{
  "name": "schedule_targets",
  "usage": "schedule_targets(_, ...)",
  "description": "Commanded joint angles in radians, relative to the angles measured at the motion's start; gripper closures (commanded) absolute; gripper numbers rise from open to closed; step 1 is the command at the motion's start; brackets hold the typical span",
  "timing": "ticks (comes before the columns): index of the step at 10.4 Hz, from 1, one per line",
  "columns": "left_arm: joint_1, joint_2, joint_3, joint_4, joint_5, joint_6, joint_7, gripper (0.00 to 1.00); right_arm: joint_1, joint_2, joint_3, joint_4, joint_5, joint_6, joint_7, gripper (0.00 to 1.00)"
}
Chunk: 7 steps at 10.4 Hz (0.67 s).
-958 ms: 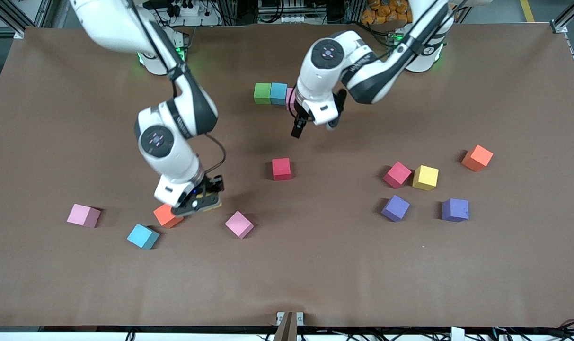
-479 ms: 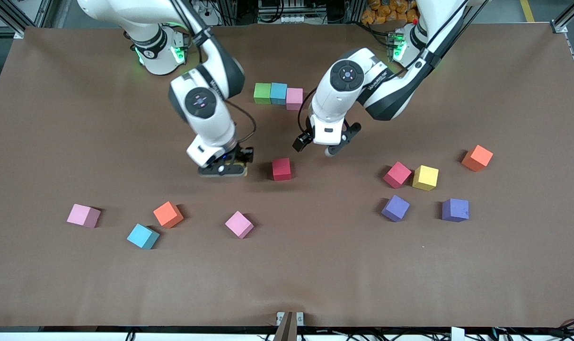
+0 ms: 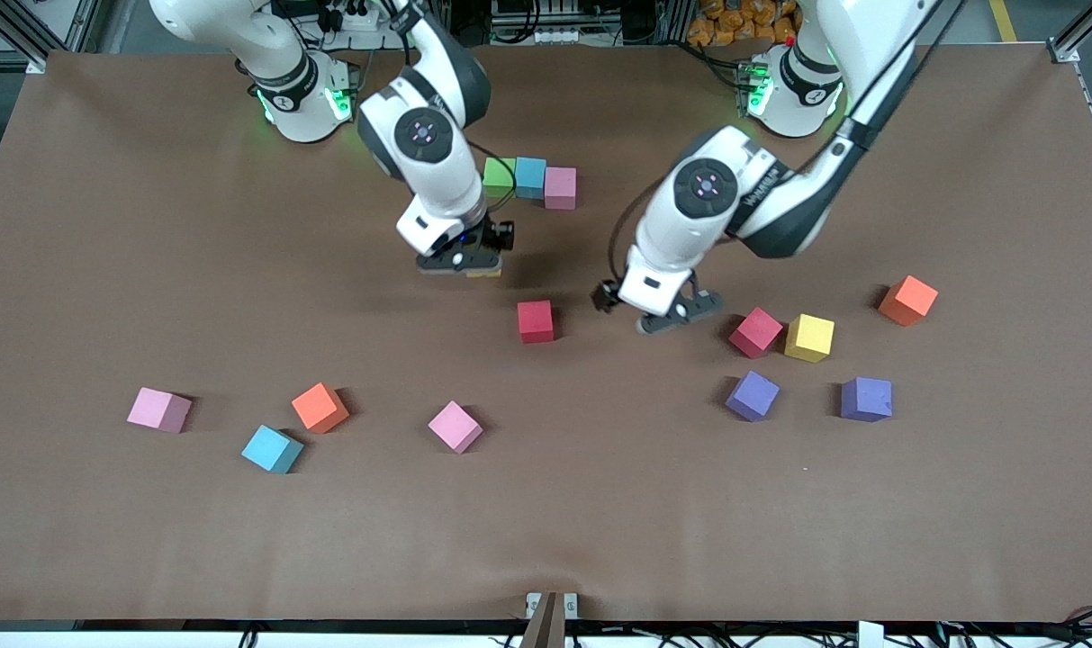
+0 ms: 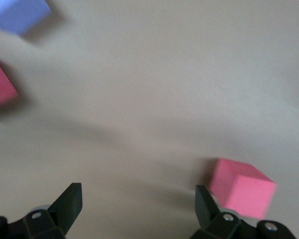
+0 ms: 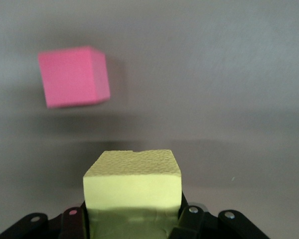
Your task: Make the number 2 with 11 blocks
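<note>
A row of three blocks, green (image 3: 499, 177), light blue (image 3: 530, 175) and pink (image 3: 560, 187), lies near the robots' bases. My right gripper (image 3: 464, 265) hangs over the table just on the camera side of this row. It is shut on a yellow block (image 5: 133, 181), whose edge peeks out under the hand (image 3: 485, 271). A red block (image 3: 536, 321) sits at mid-table and also appears in the right wrist view (image 5: 74, 75). My left gripper (image 3: 655, 318) is open and empty (image 4: 138, 194), high over bare table between that red block (image 4: 241, 186) and a second red block (image 3: 755, 332).
Toward the left arm's end lie a yellow block (image 3: 808, 337), an orange one (image 3: 906, 300) and two purple ones (image 3: 752, 395) (image 3: 866, 399). Toward the right arm's end lie pink (image 3: 158, 409), orange (image 3: 320, 407), blue (image 3: 272, 448) and pink (image 3: 455, 426) blocks.
My right gripper has carried the yellow block from beside the orange block up toward the three-block row. My left gripper has swung from the row down toward the red blocks, staying open.
</note>
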Motion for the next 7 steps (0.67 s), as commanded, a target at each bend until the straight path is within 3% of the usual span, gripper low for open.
schedule_targets(1,0.013,0.026,0.038,0.019,0.072,-0.022,0.169,0.00,0.109,0.017,-0.007,-0.033,0.013,0.067,0.073,0.53)
schedule_targets(4,0.026,0.015,0.114,0.010,0.092,-0.022,0.495,0.00,0.182,0.089,-0.007,-0.004,0.011,0.124,0.127,0.53)
schedule_targets(7,0.101,-0.029,0.115,-0.040,0.092,-0.022,0.782,0.00,0.210,0.166,-0.008,0.076,0.010,0.122,0.142,0.53)
